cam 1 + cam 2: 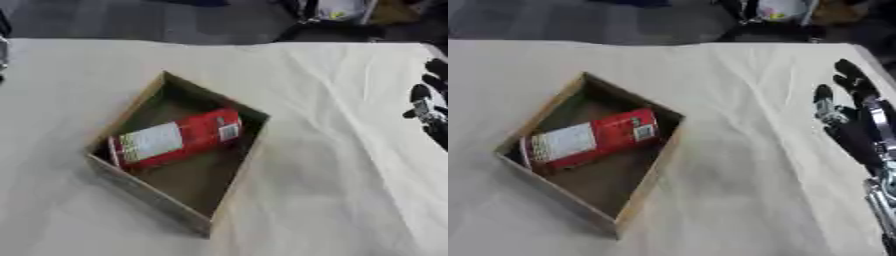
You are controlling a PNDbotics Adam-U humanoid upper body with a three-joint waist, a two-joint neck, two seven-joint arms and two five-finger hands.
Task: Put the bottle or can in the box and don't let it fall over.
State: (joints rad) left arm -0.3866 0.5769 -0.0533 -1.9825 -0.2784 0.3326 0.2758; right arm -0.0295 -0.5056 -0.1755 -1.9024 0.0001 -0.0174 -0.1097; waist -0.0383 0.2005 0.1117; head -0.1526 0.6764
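Observation:
A red can (175, 138) with a white label lies on its side inside an open cardboard box (131, 187), which sits turned like a diamond on the cream tablecloth. The can spans the box's middle, its top end toward the left corner. My right hand (852, 107) hovers at the right edge of the table, well away from the box, fingers straight and holding nothing. My left hand just shows at the far left edge of the left eye view.
The cream cloth (350, 190) covers the whole table, with creases to the right of the box. Beyond the far table edge are a dark floor and some equipment (776, 12). A sliver of my left hand shows at the far left edge.

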